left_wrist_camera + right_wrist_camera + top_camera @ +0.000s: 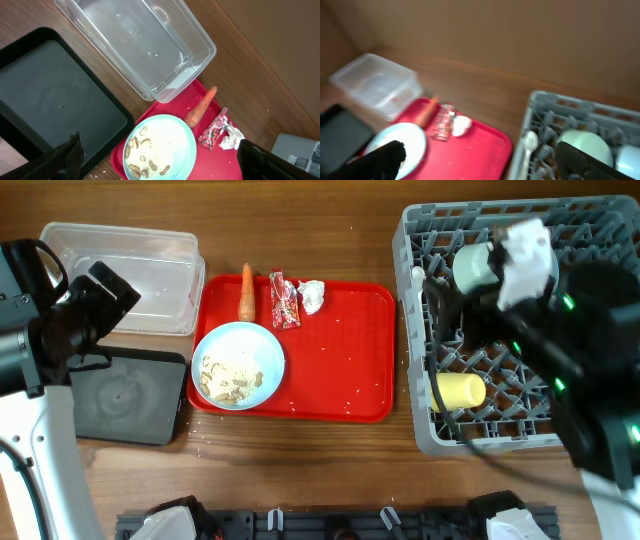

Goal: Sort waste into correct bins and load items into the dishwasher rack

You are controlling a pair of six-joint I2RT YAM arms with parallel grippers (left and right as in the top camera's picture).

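Over to the rack (pixel 415 225), right of the red tray (pixel 340 350): one yellow cup (pixel 460 390), one white spoon (pixel 530 141), one mint bowl (pixel 582 145) and one light blue bowl (pixel 628 161), so four of five items loaded, by my count. On the red tray itself sits one plate (pixel 250 340) carrying crumbs (pixel 225 380), with one carrot (pixel 246 292), one wrapper (pixel 284 300) and one tissue (pixel 312 295) along its far edge. Both bins left of the red tray, the clear tub (pixel 130 270) and the black tray (pixel 125 395), look empty, so no waste is sorted yet. The left end effector (pixel 159 141) is spread wide, holding nothing; the right end effector (pixel 480 146) is spread too, empty
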